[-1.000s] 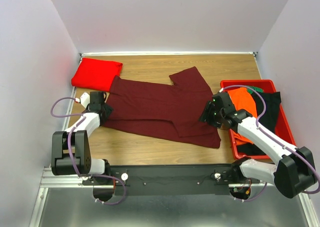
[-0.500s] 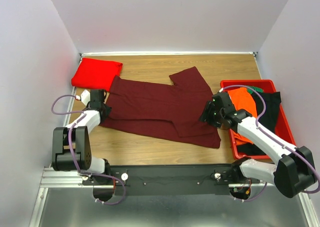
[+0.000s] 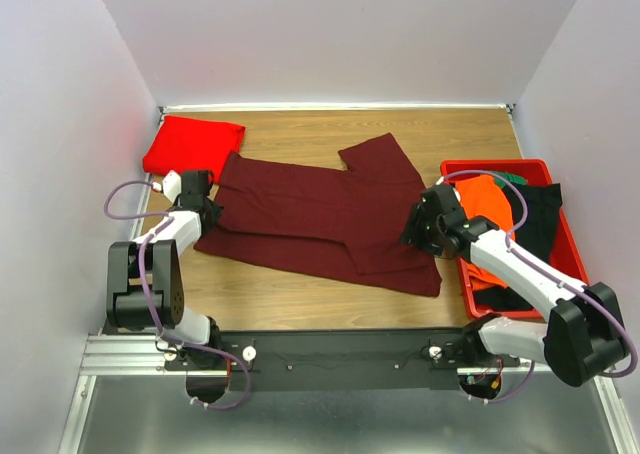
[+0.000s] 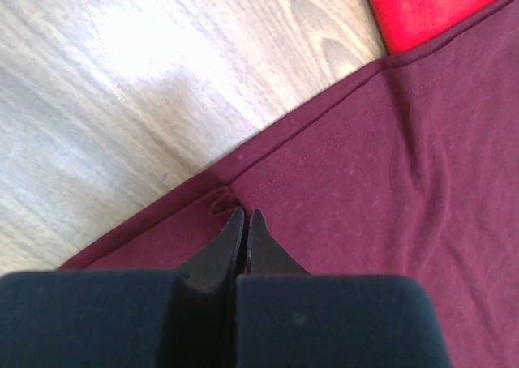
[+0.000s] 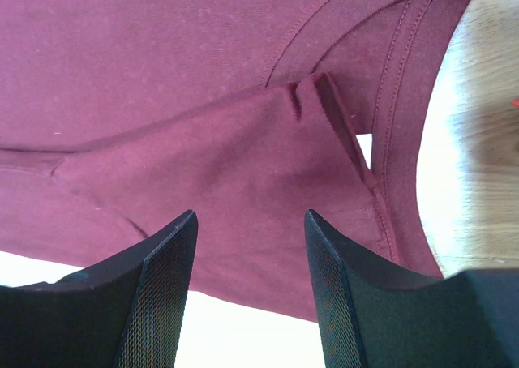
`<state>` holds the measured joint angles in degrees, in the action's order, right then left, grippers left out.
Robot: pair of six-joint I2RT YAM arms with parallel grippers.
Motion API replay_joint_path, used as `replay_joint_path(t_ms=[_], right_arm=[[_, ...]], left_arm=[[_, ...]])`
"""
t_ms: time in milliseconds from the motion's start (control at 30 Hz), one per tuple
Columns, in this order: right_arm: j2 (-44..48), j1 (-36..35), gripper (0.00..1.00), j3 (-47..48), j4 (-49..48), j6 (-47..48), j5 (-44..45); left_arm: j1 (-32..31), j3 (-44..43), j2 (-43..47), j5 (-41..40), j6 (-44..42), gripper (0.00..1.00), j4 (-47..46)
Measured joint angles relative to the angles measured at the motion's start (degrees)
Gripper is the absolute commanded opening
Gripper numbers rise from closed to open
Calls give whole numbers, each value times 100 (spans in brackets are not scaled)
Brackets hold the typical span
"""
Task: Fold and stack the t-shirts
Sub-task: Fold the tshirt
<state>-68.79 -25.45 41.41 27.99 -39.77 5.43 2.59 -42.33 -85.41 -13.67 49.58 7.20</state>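
Observation:
The dark maroon t-shirt [image 3: 320, 214] lies spread across the middle of the table, partly folded along its near edge. My left gripper [image 3: 208, 210] is at its left hem. In the left wrist view the gripper [image 4: 246, 216] is shut, with a small pucker of the maroon t-shirt [image 4: 389, 165] pinched at its tips. My right gripper [image 3: 420, 230] hovers over the shirt's right end by the neck opening. Its jaws [image 5: 251, 216] are open, with maroon cloth [image 5: 203, 100] below them and nothing between them. The bright red t-shirt [image 3: 193, 146] lies folded at the back left, and its corner [image 4: 438, 3] shows just beyond the hem.
A red bin [image 3: 500, 165] at the right holds orange [image 3: 490, 202], black [image 3: 540, 214] and green clothes. White walls close in the left, back and right. Bare wood [image 3: 290, 294] lies between the shirt and the arms' base rail.
My left gripper went from open to shut on the shirt's left hem and shifted slightly toward the back. The right arm has barely moved.

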Motion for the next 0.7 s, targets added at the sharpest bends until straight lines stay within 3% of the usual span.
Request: replay_joint_path(t_ms=[367, 567, 700], right_arm=[[-247, 0, 62, 44, -52, 138, 98], [-258, 0, 63, 44, -57, 201, 116], [-262, 0, 63, 44, -57, 234, 116]], left_arm=[[0, -258, -260, 2, 7, 0, -98], [0, -319, -424, 7, 24, 18, -210], [0, -323, -494, 37, 70, 45, -306]])
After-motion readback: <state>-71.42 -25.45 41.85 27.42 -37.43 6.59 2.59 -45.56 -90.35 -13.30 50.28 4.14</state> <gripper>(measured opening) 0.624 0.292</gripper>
